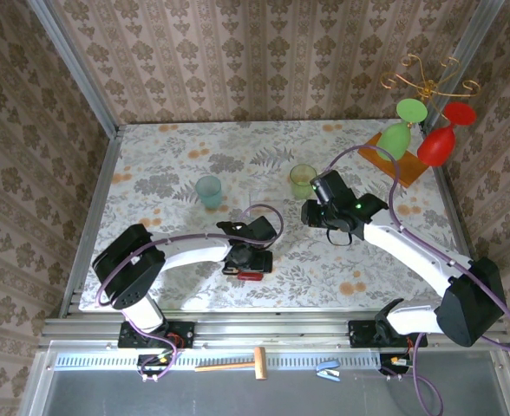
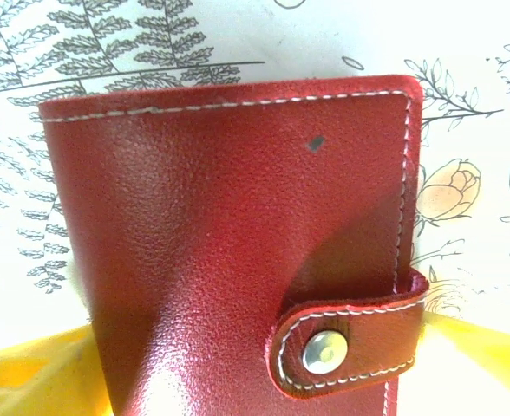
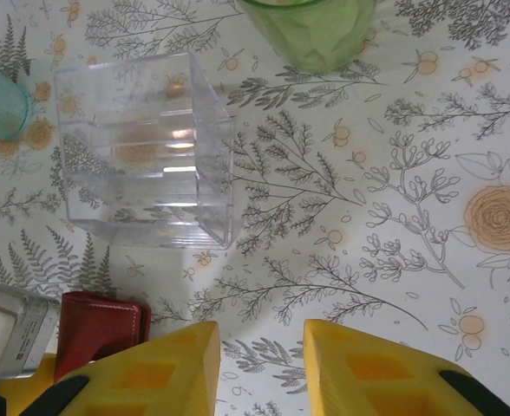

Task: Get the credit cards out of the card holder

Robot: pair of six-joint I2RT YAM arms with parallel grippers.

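**Card holder lies snapped shut beside the clear box, its inside hidden**

The card holder (image 2: pixel 238 234) lies flat on the flowered tablecloth (image 1: pixel 177 156), just on the arm-base side of the clear plastic box (image 3: pixel 142 147). It is folded closed, with its strap pressed down on a metal snap (image 2: pixel 324 352), so nothing of its pockets can be seen. In the left wrist view its lower edge is cut off.

The left gripper (image 1: pixel 246 257) sits over the holder and covers most of it from above. Its yellow fingers (image 2: pixel 29 373) are blurred at either side of the red leather. They stand wide, but whether they press on it cannot be told.

The right gripper (image 3: pixel 262 364) hovers on the box's other side, its fingers apart with bare cloth between them.

The cloth's pattern shows straight through the box's walls. A teal cup (image 1: pixel 209 191) stands left of the box and a green cup (image 1: pixel 303 181) beyond it to the right. Both are cropped in the right wrist view, and their contents are hard to make out.
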